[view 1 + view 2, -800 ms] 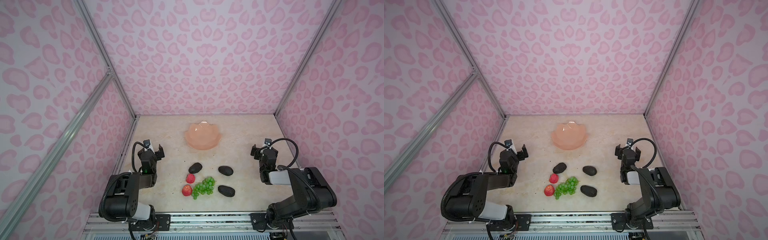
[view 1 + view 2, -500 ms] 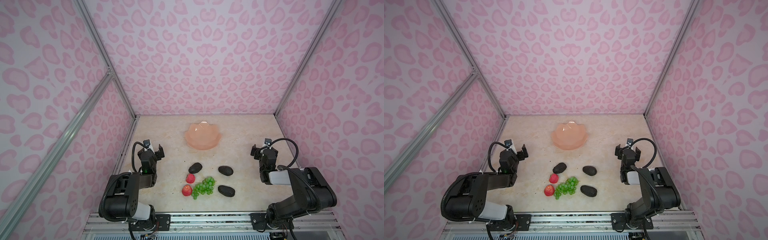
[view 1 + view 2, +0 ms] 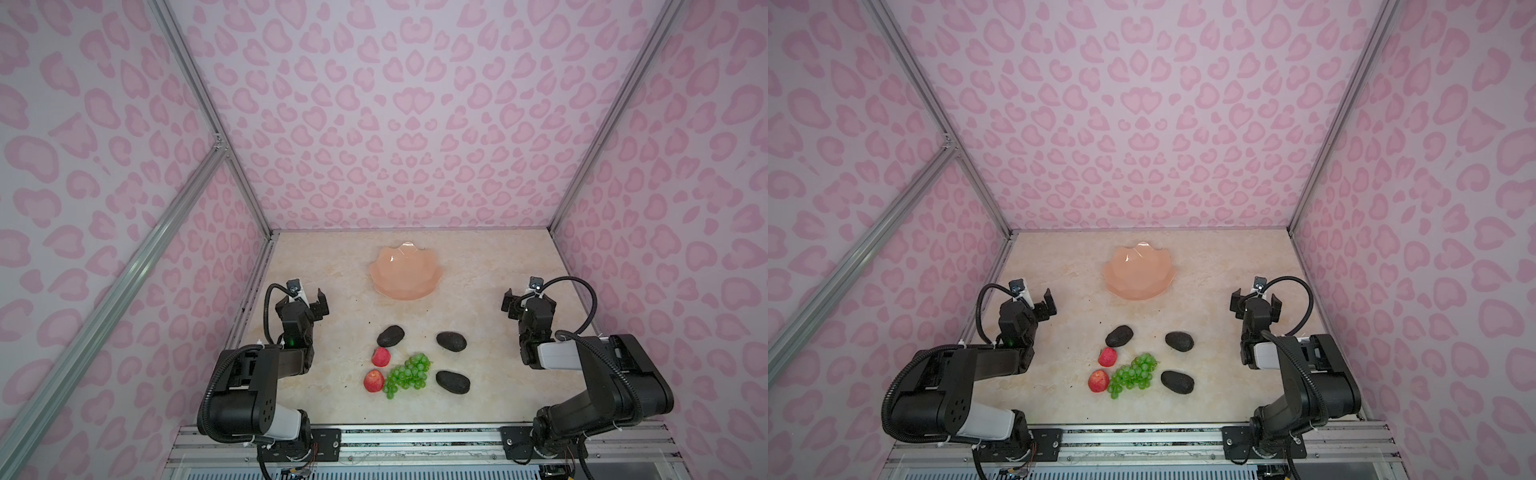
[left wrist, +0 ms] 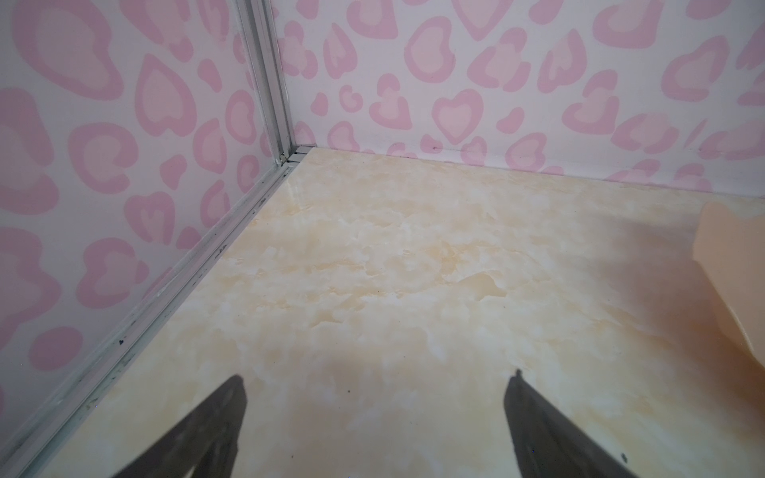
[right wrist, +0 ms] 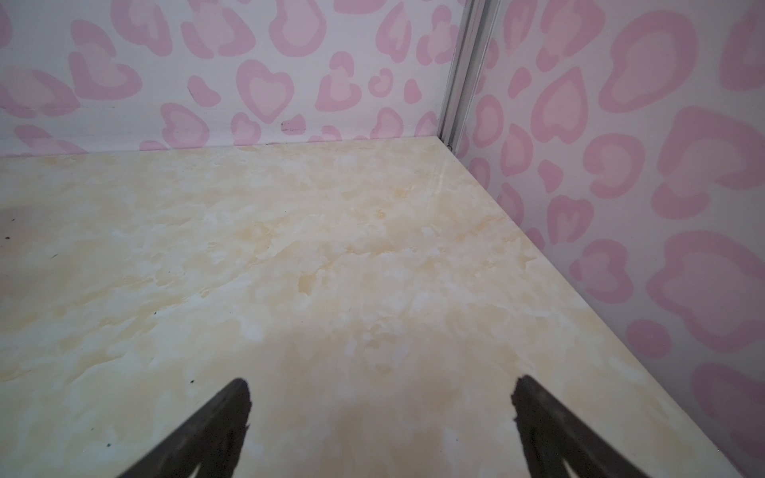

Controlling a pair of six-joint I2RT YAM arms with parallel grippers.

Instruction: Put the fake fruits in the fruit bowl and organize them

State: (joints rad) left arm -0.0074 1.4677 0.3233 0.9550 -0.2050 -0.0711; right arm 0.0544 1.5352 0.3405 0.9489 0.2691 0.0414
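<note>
Both arms sit low at the near corners of the cream marble-patterned desk [image 3: 478, 266]. The left claw [image 3: 309, 296] is spread wide with nothing between its fingers, and the right claw [image 3: 525, 300] is just as wide and just as empty; the wrist views show only bare desk between the dark fingertips [image 4: 232, 397]. The shallow translucent peach-pink bowl with the scalloped rim [image 3: 404, 272] rests at mid-desk toward the back, no fruit in it. In front lie three rough black-brown oval avocados [image 3: 390, 336] [image 3: 451, 341] [image 3: 453, 381], a small red strawberry, a small red apple and the glossy bright-green grape bunch [image 3: 406, 375], the apple touching the grapes.
</note>
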